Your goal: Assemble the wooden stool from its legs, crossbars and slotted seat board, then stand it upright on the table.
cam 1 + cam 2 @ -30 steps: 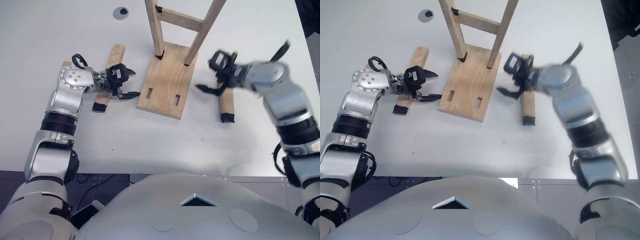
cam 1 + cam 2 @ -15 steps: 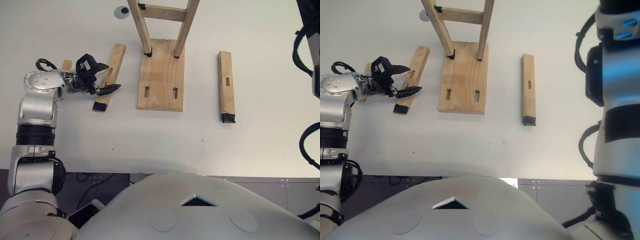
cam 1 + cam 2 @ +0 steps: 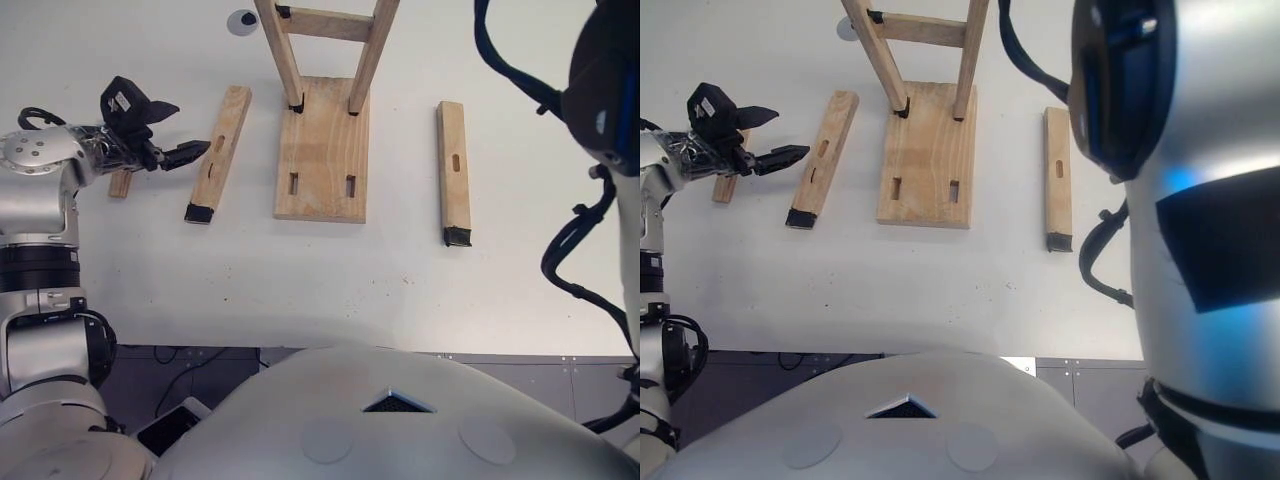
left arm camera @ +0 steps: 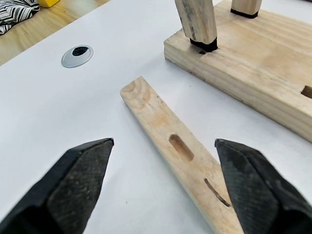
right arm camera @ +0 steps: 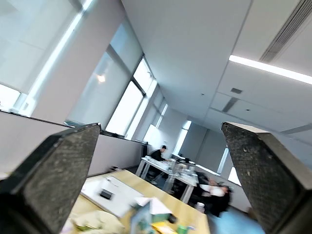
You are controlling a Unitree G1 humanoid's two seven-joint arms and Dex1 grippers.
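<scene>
The slotted seat board [image 3: 322, 150] lies flat at the table's middle. Two legs [image 3: 281, 55] joined by a crossbar [image 3: 326, 22] stand in its far slots; the two near slots are empty. A loose leg [image 3: 220, 150] with a black cap lies to the board's left, another loose leg [image 3: 453, 170] to its right. My left gripper [image 3: 190, 127] hovers open just left of the left leg, nothing between its fingers [image 4: 78, 180]. That leg [image 4: 170, 141] lies ahead of them. My right arm [image 3: 610, 90] is raised high off the table, its gripper [image 5: 161, 161] open and pointing at the ceiling.
A short wooden piece [image 3: 121, 183] lies under my left wrist, partly hidden. A round grey grommet [image 3: 241, 23] sits in the tabletop at the far left of the upright legs. The table's near edge runs close below the parts.
My right arm has lifted from beside the seat board to high up near the head camera. My left gripper has drawn back leftward, away from the board and past the loose leg.
</scene>
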